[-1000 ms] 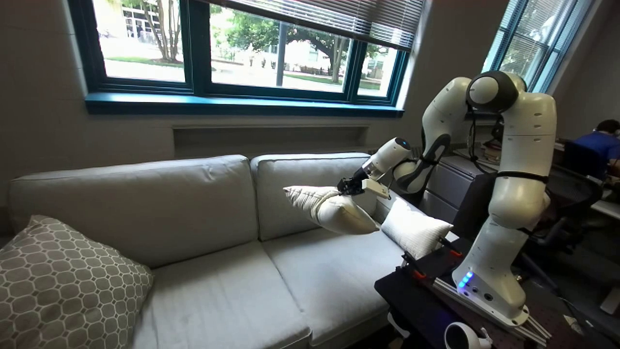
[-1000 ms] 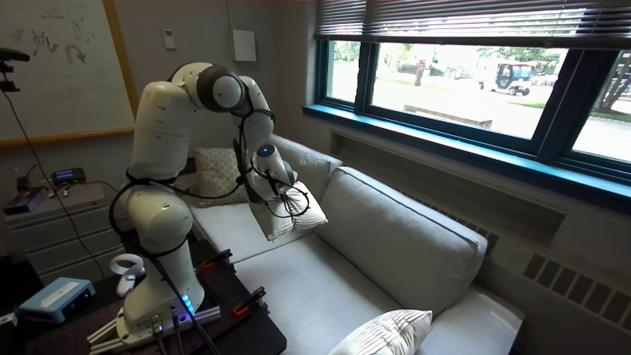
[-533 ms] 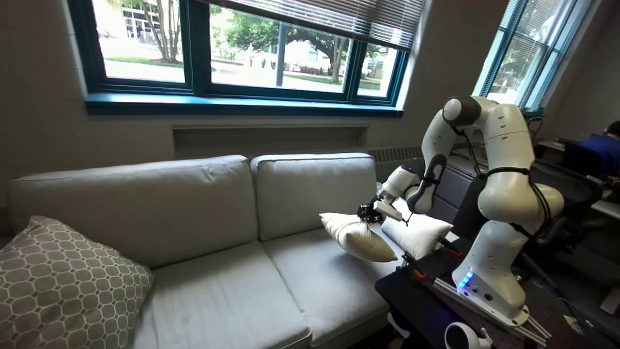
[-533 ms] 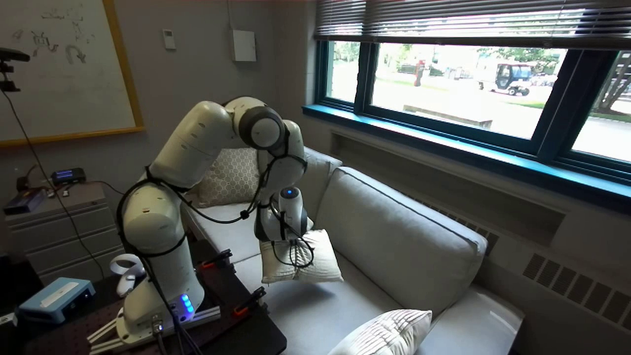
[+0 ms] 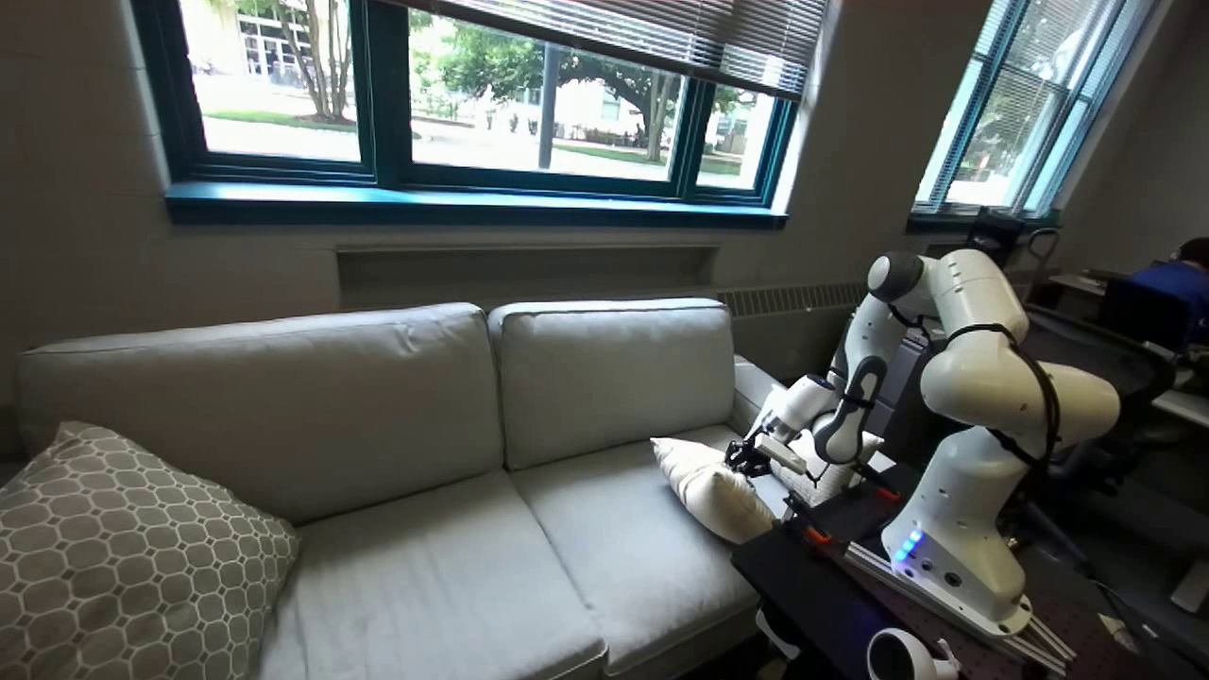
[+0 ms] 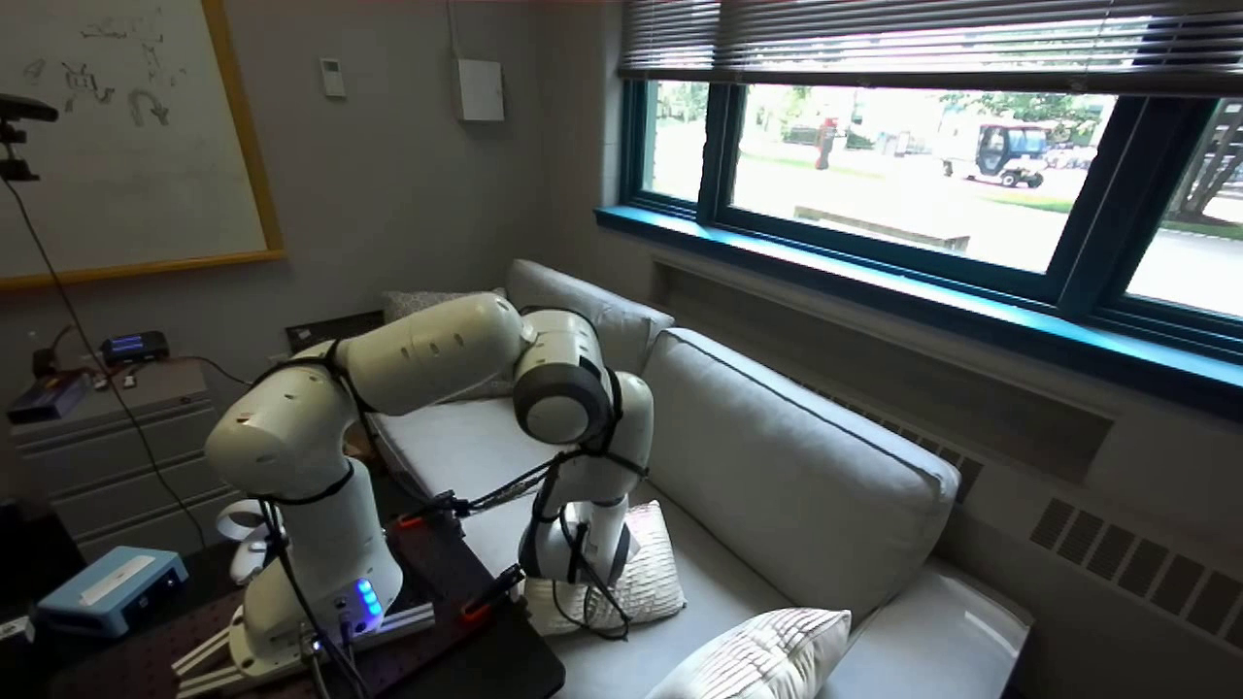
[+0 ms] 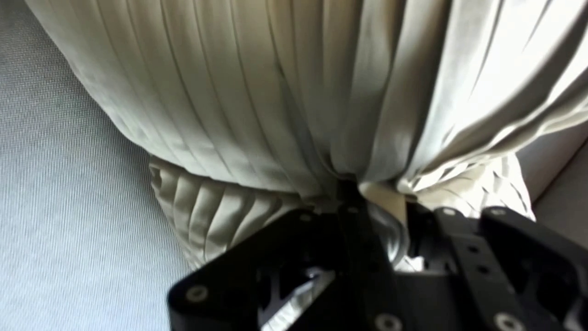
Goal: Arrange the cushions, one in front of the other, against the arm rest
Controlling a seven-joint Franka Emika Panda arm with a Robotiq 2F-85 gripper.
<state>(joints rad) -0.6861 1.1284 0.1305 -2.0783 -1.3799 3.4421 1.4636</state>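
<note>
- In an exterior view, the Robotiq gripper (image 5: pixel 739 461), angled downward, pinches the gripped throw pillow (image 5: pixel 704 484), cream-white and bulging out on either side of the fingertips. The pillow sits low over the seat cushion (image 5: pixel 623 538) nearest the black table (image 5: pixel 793 590); whether it touches that seat I cannot tell. Partly hidden behind the gripper is the second throw pillow (image 5: pixel 826 486), likewise cream-white. The lattice-patterned cushion (image 5: pixel 142 548), grey-beige, leans at the opposite end of the sofa (image 5: pixel 406 567).
- In an exterior view, the Panda arm (image 6: pixel 427 354) bends over the seat, its wrist section hiding the fingertips. The gripped throw pillow (image 6: pixel 660 573) shows from behind that section; bare upholstery separates it from the second throw pillow (image 6: pixel 762 660), tilted just beside the arm rest (image 6: pixel 942 631) and cut off below.
- In the wrist view, the fingers (image 7: pixel 365 257) are clamped on a fold of the gripped throw pillow (image 7: pixel 239 92). Its pleats converge between the tips, and its bulk spreads ahead of them. More pleated fabric (image 7: pixel 220 211) lies beneath the gripper; to which pillow it belongs I cannot tell.
</note>
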